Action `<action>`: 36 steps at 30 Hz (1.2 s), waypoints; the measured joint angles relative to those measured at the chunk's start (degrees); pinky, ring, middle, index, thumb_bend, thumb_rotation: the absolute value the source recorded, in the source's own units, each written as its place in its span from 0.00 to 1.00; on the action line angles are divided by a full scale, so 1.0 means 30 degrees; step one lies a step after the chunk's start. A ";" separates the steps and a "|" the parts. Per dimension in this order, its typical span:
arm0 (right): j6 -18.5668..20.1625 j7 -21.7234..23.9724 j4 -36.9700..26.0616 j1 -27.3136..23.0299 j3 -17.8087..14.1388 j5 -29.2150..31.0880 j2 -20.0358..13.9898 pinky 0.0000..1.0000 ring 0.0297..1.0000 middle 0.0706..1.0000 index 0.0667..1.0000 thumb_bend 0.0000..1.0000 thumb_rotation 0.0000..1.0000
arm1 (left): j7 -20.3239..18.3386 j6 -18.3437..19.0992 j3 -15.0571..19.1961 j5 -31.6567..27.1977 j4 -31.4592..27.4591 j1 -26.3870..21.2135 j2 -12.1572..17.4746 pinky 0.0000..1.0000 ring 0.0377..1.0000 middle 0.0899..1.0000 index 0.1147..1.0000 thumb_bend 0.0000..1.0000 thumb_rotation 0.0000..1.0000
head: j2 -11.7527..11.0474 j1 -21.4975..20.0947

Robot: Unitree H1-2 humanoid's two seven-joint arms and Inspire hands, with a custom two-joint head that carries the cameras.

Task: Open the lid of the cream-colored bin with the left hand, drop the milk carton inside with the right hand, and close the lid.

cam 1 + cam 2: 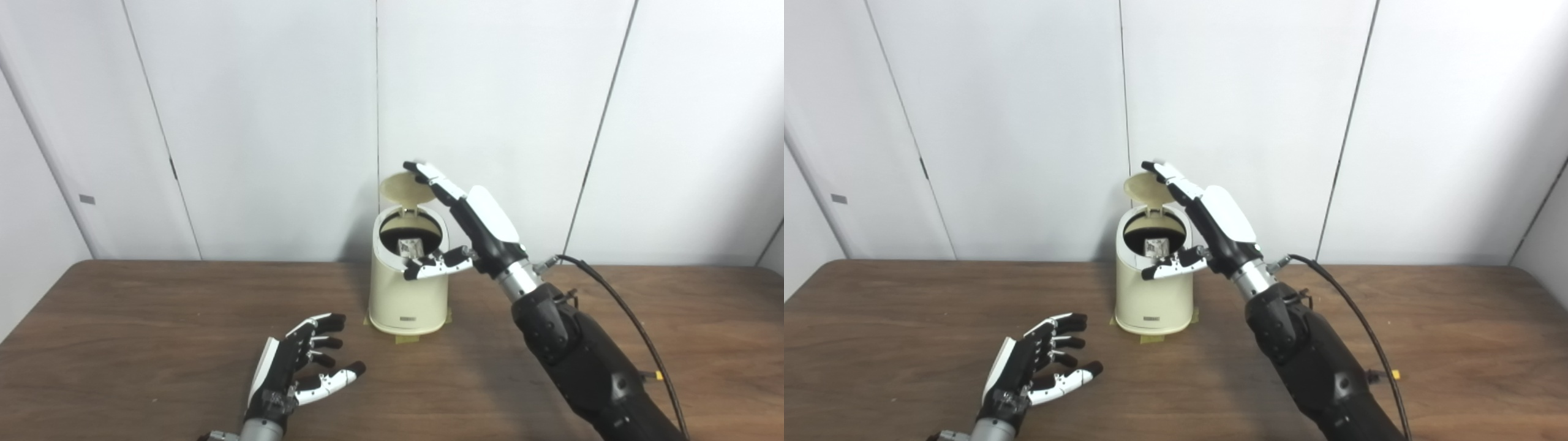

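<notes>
Wood-grain counter (pixel 122 318), dark brown, set against a white panelled wall. One thing stands on it: a cream bin (pixel 407 294) near the back edge, centred (yellowish tape (pixel 404 337) shows at its base). The bin's lid (pixel 401 187) stands raised.

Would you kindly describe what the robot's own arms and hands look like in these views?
Each robot hand, left and right, has a black frame, a white back plate, and white finger segments with black tips. A silver metal wrist joins the right one to a bulky black forearm. A black cable with a small yellow tag runs alongside it.
</notes>
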 measured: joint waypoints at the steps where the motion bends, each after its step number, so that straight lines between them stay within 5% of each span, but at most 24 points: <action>1: -0.0073 -0.0372 -0.0509 0.0066 0.0189 0.0310 -0.0180 0.46 0.61 0.78 0.78 0.81 0.00 | -0.0001 -0.0001 -0.0001 -0.0016 0.0014 -0.0005 0.0000 0.58 0.68 0.75 0.71 0.70 0.07 | 0.0000 0.0000; 6: -0.0111 -0.1241 -0.2649 0.0905 0.0023 0.2691 -0.0715 0.32 0.45 0.68 0.70 0.76 0.03 | -0.0030 -0.0015 0.0016 -0.0325 0.0118 -0.0049 0.0031 0.58 0.68 0.75 0.71 0.70 0.07 | -0.0029 -0.0117; 10: -0.0144 -0.0086 -0.3255 0.2529 -0.1732 0.5921 -0.0543 0.30 0.43 0.65 0.72 0.76 0.08 | -0.0028 -0.0101 -0.0007 -0.0369 0.0279 -0.0130 0.0074 0.58 0.69 0.75 0.71 0.70 0.08 | -0.0088 -0.0175; 19: 0.0402 0.3225 -0.3495 0.6382 -0.5133 0.9994 -0.0010 0.56 0.68 0.78 0.76 0.74 0.24 | -0.0199 -0.0631 0.0038 -0.0528 0.0416 -0.0184 0.0269 0.60 0.70 0.74 0.72 0.70 0.08 | -0.0088 -0.0088; 27: 0.0942 0.4920 -0.3284 0.8135 -0.6170 1.1225 0.0634 0.67 0.75 0.80 0.78 0.80 0.30 | -0.0330 -0.1035 0.0328 -0.0615 0.0427 -0.0179 0.0507 0.60 0.70 0.74 0.75 0.71 0.14 | -0.0351 0.0058; 31: 0.0929 0.5126 -0.3192 0.8289 -0.6668 1.1243 0.1327 0.64 0.75 0.81 0.79 0.82 0.31 | -0.0345 -0.0959 0.0349 -0.0191 0.0409 -0.0482 0.0693 0.68 0.80 0.84 0.84 0.77 0.28 | -0.0557 0.0352; 36: 0.1002 0.5101 -0.2986 0.8408 -0.7055 1.1006 0.1893 0.66 0.75 0.82 0.80 0.81 0.32 | -0.1041 0.0197 0.0225 0.0845 -0.0242 -0.2781 0.1791 0.76 0.89 0.93 0.93 0.88 0.38 | -0.0674 0.0440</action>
